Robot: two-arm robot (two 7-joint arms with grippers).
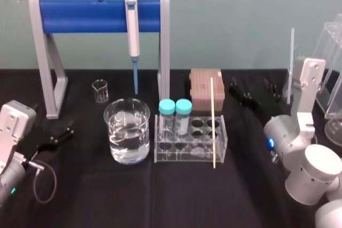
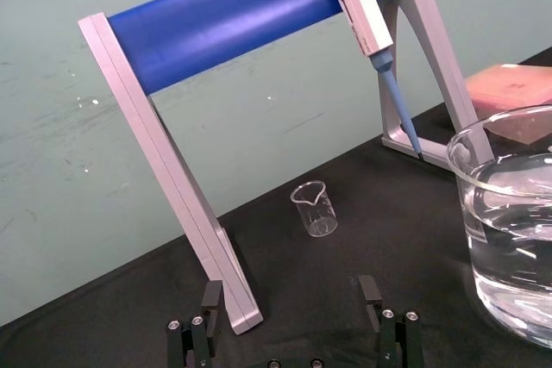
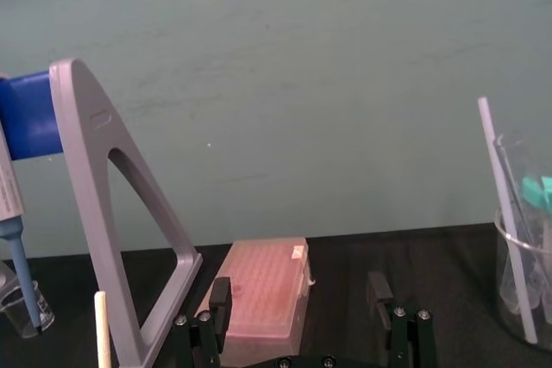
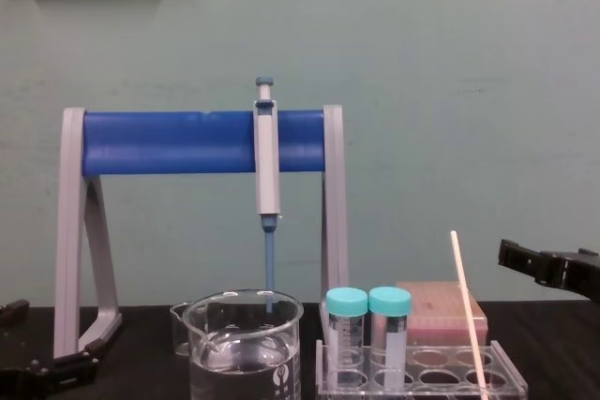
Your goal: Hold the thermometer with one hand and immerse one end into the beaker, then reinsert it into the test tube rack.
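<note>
Head view: the thermometer (image 1: 212, 121) stands in the rack (image 1: 219, 145), thin, light and probably brittle; pinch its upper stem gently. Both the left gripper (image 2: 291, 290) and right gripper (image 3: 298, 284) gape empty.

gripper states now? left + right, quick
Left gripper: open, holding nothing.
Right gripper: open, holding nothing.

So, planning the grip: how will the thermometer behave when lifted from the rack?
The thermometer is thin and straight: probably stiff, light, perhaps brittle. It leans loose in the rack, so it should lift free but may tip. Dropped, it would likely roll. Left gripper and right gripper sit open either side.
</note>
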